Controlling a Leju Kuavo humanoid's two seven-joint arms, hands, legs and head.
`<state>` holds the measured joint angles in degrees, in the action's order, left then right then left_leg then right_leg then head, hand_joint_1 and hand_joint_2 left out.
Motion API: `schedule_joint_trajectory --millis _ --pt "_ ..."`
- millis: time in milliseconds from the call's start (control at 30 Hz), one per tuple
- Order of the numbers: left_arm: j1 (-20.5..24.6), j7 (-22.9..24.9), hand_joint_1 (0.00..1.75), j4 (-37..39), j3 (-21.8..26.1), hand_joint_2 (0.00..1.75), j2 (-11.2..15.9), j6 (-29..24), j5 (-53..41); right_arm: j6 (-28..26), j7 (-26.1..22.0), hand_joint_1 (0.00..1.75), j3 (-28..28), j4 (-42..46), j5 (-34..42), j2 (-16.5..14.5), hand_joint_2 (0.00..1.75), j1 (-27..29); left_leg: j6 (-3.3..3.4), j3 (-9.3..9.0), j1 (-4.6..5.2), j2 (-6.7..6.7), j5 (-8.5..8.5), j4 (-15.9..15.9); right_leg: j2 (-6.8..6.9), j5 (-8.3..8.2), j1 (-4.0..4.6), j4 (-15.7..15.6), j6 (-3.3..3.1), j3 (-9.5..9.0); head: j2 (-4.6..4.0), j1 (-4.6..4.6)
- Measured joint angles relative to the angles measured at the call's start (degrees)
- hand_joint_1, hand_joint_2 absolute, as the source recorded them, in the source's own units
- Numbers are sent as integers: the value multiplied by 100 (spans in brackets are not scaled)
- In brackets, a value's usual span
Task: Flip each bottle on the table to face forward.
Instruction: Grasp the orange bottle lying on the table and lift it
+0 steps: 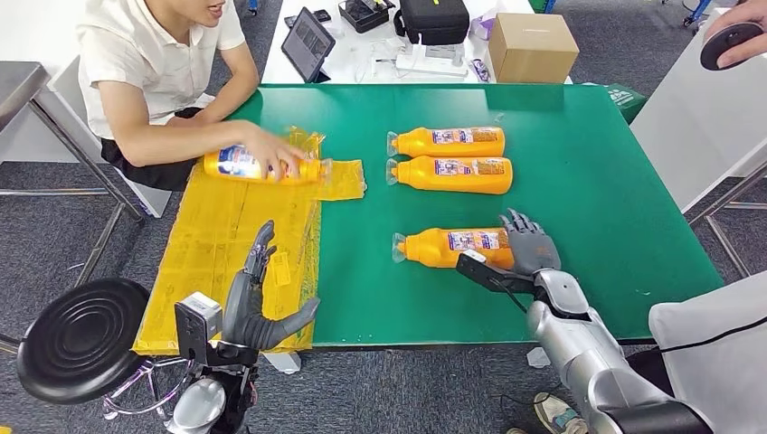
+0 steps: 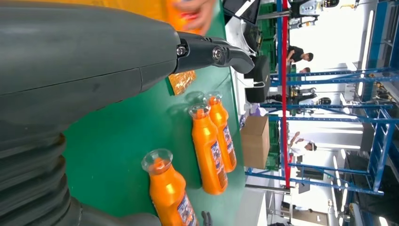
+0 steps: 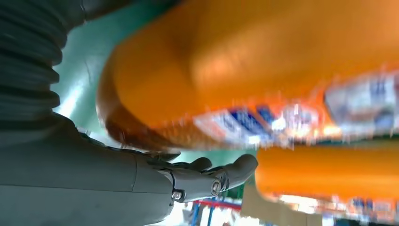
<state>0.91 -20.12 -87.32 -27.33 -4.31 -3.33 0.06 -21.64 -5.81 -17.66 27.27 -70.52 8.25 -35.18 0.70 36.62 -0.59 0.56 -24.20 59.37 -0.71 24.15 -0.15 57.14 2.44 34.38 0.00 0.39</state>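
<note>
Three orange bottles lie on their sides on the green table (image 1: 597, 181), labels up. Two sit side by side at the back (image 1: 446, 142) (image 1: 449, 174) (image 2: 223, 136) (image 2: 207, 150). The nearest bottle (image 1: 448, 246) (image 2: 169, 193) (image 3: 259, 61) has my right hand (image 1: 529, 244) (image 3: 141, 183) at its base, fingers spread, thumb straight along the near side with a gap showing. My left hand (image 1: 258, 303) (image 2: 117, 61) hovers open over a yellow plastic sheet (image 1: 217, 244). A person's hand rests on a fourth orange bottle (image 1: 240, 165) lying on that sheet.
The person sits at the table's far left corner. Behind the table a white desk carries a cardboard box (image 1: 532, 45), a tablet (image 1: 307, 41) and a black bag (image 1: 434, 18). A black stool (image 1: 81, 339) stands by my left arm. Another person's hand holds a dark device (image 1: 731, 41) at top right.
</note>
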Motion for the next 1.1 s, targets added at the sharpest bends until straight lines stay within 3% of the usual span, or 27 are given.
schedule_joint_trajectory --millis 433,733,833,967,1100 --pt "50 5 0 4 -75 175 0 42 1 241 -461 175 -8 -129 418 51 175 -77 1 -4 0 1 1 0 0 0 1 0 1 -4 0 1" --pt "88 -10 0 13 -104 175 0 49 4 311 -1034 175 77 -206 927 56 175 -20 1 -10 -1 -2 0 0 0 0 2 0 0 -7 0 0" --pt "96 -17 0 15 -104 175 0 74 61 460 -1433 175 188 -212 1373 40 175 35 0 -18 -2 -2 0 0 0 0 4 0 0 -17 0 1" --pt "-27 -9 0 13 -101 175 0 208 434 861 -2205 175 555 1 2564 -123 175 327 -1 -24 -4 -3 -2 0 -2 0 7 0 0 -25 0 2" --pt "-200 10 0 13 -96 175 0 259 683 1069 -2351 175 806 396 3064 -317 175 652 -1 -25 -5 -4 -3 0 -2 2 8 0 -2 -21 0 -1"
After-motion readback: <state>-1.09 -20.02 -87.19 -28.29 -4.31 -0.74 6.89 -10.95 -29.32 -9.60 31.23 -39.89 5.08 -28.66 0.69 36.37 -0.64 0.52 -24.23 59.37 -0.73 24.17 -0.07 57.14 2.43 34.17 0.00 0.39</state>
